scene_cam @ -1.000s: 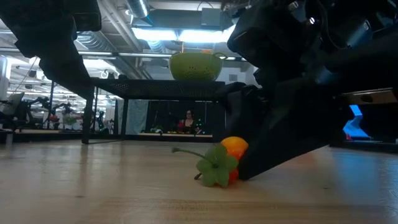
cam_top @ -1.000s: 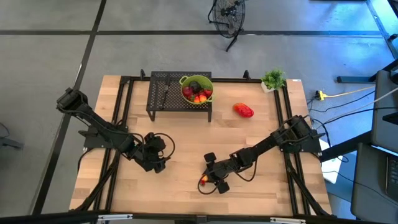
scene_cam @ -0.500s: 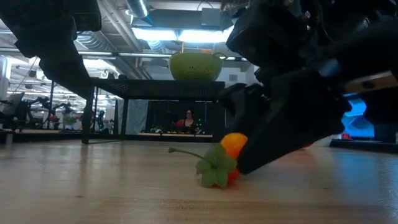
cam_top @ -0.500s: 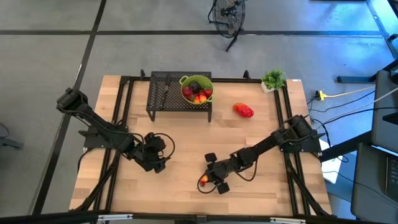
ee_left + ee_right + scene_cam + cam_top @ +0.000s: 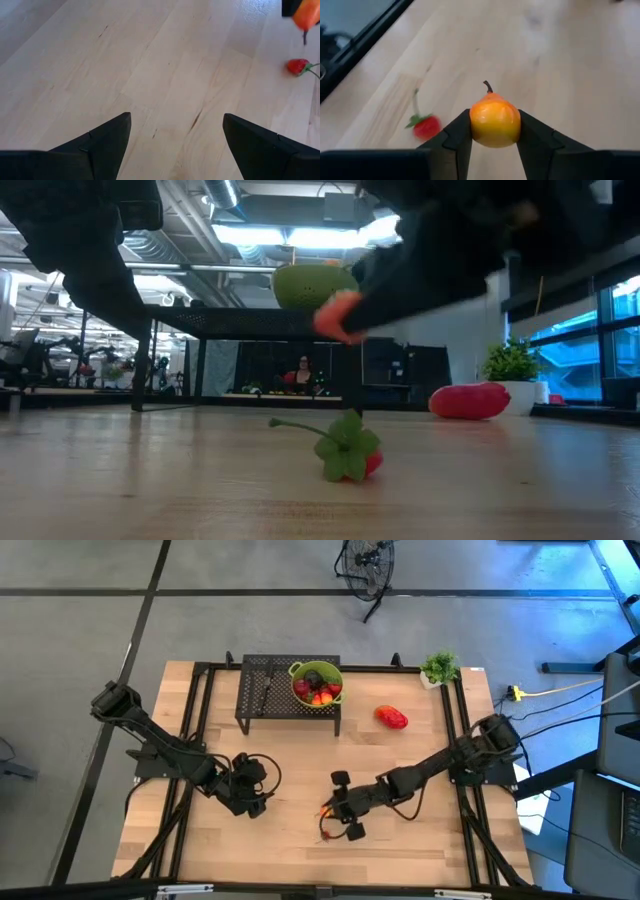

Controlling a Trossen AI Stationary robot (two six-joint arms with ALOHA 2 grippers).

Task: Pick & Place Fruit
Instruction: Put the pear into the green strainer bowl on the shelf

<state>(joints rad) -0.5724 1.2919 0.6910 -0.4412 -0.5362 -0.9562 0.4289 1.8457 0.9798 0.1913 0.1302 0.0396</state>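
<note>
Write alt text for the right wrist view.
The right gripper holds a small orange-yellow fruit with a short dark stem between its jaws, lifted above the wooden table. Below, a red strawberry with green leaves lies on the wood.

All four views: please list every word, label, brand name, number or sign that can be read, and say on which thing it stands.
None: no readable text appears in any view.
The orange fruit, the strawberry, the red oblong fruit, the green bowl and the table carry no print.
The room behind the table in the low view is too far off to show any sign.
</note>
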